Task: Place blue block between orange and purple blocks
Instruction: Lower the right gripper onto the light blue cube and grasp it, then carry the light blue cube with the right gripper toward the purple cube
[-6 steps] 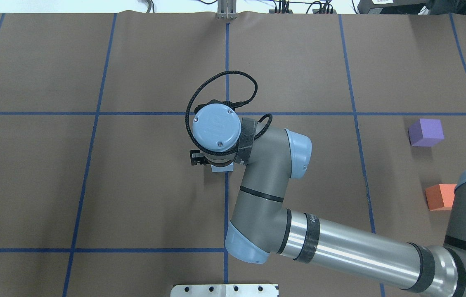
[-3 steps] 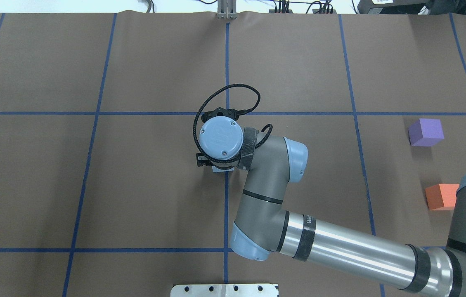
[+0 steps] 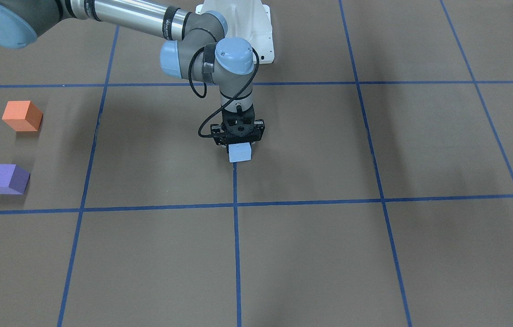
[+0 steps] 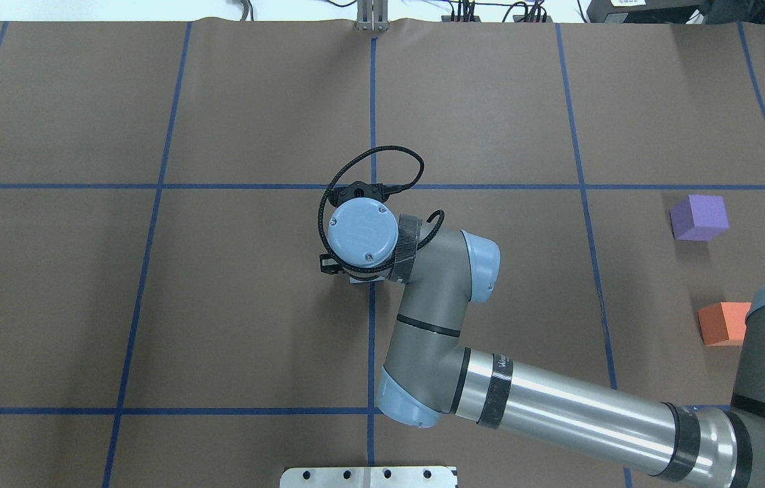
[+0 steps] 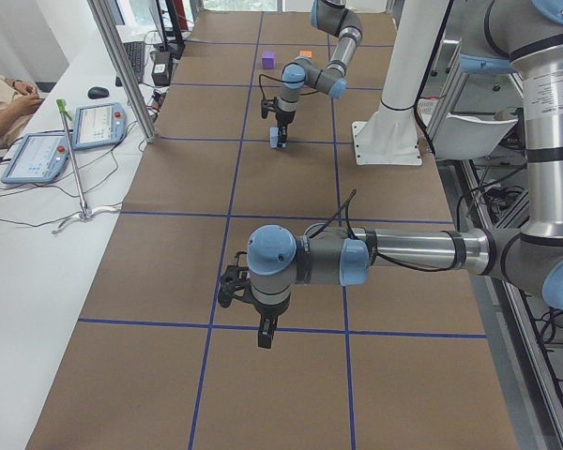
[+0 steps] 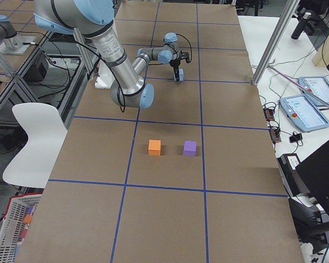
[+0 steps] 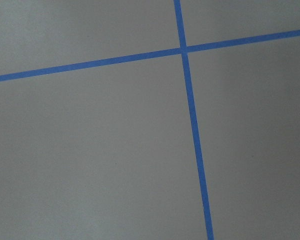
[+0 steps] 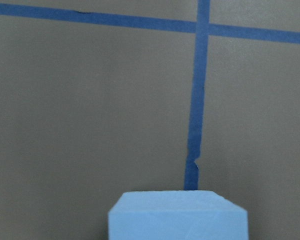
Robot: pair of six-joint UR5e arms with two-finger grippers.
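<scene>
The light blue block (image 3: 240, 153) sits on the table's centre line; it also shows at the bottom of the right wrist view (image 8: 177, 215). My right gripper (image 3: 239, 141) points straight down right over it and is closing, its fingertips hidden behind the block. The orange block (image 3: 21, 116) and the purple block (image 3: 5, 179) sit apart from each other far off on the robot's right side, also seen from overhead as orange (image 4: 723, 323) and purple (image 4: 698, 217). My left gripper (image 5: 265, 337) hangs over bare table; I cannot tell whether it is open or shut.
Brown paper with a blue tape grid (image 4: 372, 102) covers the table. The right arm's forearm (image 4: 558, 407) stretches low across the near right part. A white base plate (image 4: 368, 476) sits at the near edge. Tablets and cables lie beyond the far edge (image 5: 66, 141).
The right wrist has come down lower over the blue block and shifted slightly right. The blocks have not moved.
</scene>
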